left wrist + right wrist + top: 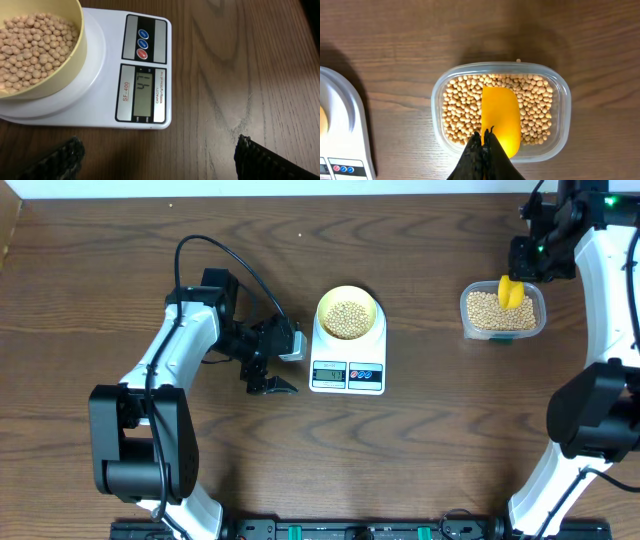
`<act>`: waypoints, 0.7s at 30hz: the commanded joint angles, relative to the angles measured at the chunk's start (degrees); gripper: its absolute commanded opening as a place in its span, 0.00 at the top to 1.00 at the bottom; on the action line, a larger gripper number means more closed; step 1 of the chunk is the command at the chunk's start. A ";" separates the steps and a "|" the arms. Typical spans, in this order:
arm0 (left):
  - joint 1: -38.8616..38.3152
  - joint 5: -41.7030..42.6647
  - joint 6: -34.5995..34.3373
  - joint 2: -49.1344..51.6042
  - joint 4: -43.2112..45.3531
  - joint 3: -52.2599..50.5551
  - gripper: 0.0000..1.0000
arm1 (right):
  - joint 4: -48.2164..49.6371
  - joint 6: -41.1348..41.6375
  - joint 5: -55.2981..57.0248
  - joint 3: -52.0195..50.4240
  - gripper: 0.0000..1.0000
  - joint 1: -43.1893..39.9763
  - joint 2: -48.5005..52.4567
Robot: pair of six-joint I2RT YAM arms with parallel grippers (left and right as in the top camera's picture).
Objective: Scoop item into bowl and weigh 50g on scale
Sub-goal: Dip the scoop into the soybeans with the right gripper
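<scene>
The pale-yellow bowl [372, 304] stands on the white scale [347, 376] and holds a layer of tan beans [347, 319]. In the left wrist view the bowl [65, 70] and its beans [30, 45] are at top left, and the scale's display [144, 92] reads about 47. My left gripper [272, 383] is open and empty above the table just left of the scale; its fingers frame bare wood [157, 165]. My right gripper [484, 140] is shut on the handle of a yellow scoop [501, 117], which is held over the beans [460, 110] in the tub.
A clear plastic tub [467, 320] full of beans sits at the right back, also in the right wrist view [562, 115]. The scale's edge [345, 125] shows left of it. The table is brown wood.
</scene>
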 commanded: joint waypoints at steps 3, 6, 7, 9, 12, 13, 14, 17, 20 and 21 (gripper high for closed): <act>0.13 0.48 0.50 -0.35 -0.31 -0.13 0.02 | 1.40 -0.94 0.31 -0.59 0.99 1.60 3.48; 0.13 0.48 0.50 -0.35 -0.31 -0.13 0.02 | 1.66 0.79 0.02 -0.59 0.99 1.81 6.25; 0.13 0.48 0.50 -0.35 -0.31 -0.13 0.02 | 1.62 0.92 -0.39 -0.59 0.99 1.84 6.86; 0.13 0.48 0.50 -0.35 -0.31 -0.13 0.02 | 1.44 0.94 -1.03 -0.59 0.99 1.88 7.74; 0.13 0.48 0.50 -0.35 -0.31 -0.13 0.02 | 1.53 0.92 -1.03 -0.46 0.99 1.27 7.26; 0.13 0.48 0.50 -0.35 -0.31 -0.13 0.02 | 1.73 0.94 -1.49 -0.42 0.99 0.92 7.10; 0.13 0.48 0.50 -0.35 -0.31 -0.13 0.02 | 1.95 0.92 -3.02 -0.39 0.99 0.33 6.82; 0.13 0.48 0.50 -0.35 -0.31 -0.13 0.02 | 2.01 0.92 -11.98 -0.39 0.99 -2.45 6.62; 0.13 0.48 0.50 -0.35 -0.31 -0.13 0.02 | 1.42 0.92 -18.75 -0.39 0.99 -5.53 6.62; 0.13 0.48 0.50 -0.35 -0.31 -0.13 0.02 | 1.22 0.92 -20.06 -0.37 0.99 -6.45 6.62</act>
